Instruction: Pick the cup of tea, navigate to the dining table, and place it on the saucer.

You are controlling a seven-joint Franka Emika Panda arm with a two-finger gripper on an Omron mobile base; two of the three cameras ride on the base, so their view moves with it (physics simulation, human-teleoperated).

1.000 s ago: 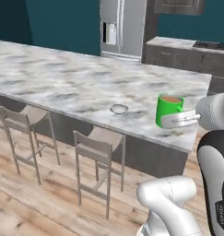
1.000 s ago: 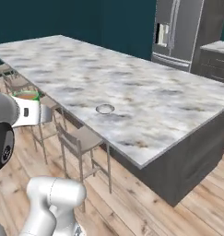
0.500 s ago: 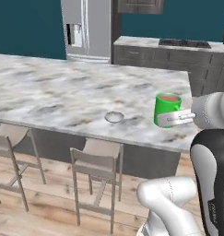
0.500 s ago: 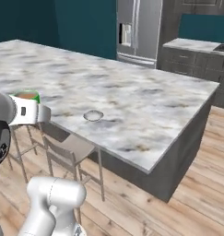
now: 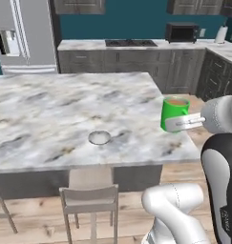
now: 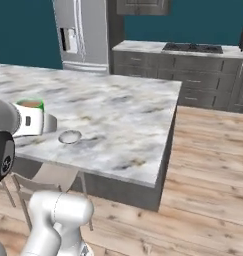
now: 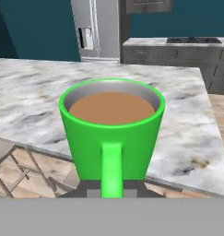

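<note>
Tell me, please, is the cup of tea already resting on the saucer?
No, the cup of tea is held up in the claw, well right of the saucer on the dining table.

Simulated kitchen, teal walls, wood floor.
Stainless fridge [image 5: 21, 35] stands at the back left against the teal wall [image 5: 131, 19]. Grey base cabinets [image 5: 136, 66] with a marbled counter run along the back wall; a cooktop [image 5: 129, 43] and a black microwave [image 5: 182, 32] sit on it. Dark upper cabinets [image 5: 79, 5] hang above. Light plank floor [image 6: 208, 175]. Grey stools [image 5: 91, 198] stand at the island's near edge. Even, flat lighting.
</note>
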